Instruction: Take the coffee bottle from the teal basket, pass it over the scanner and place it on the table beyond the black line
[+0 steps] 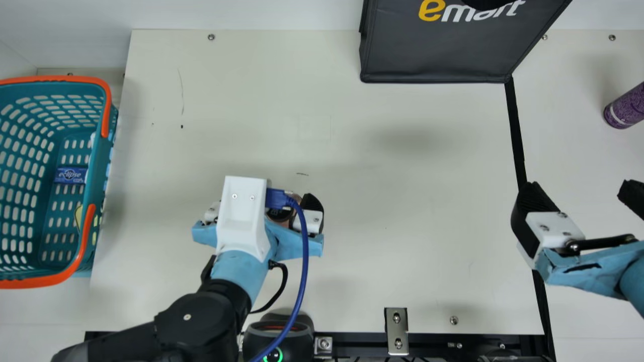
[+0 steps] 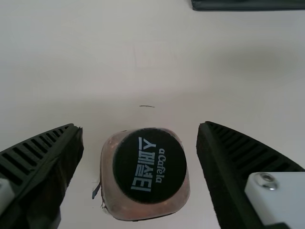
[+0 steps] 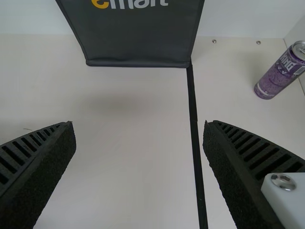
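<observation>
Cream table; coffee bottle upright between left fingers, touching neither.

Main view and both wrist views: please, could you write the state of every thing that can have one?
Coffee bottle with round black cap: upright, capped.
Left gripper: open around the bottle, gaps both sides.
Right gripper: open, empty.
Teal plastic basket: orange handles down, items inside.
Black scanner: green ring lit.
Purple cylindrical can: upright.
Dark fabric bag: standing.
</observation>
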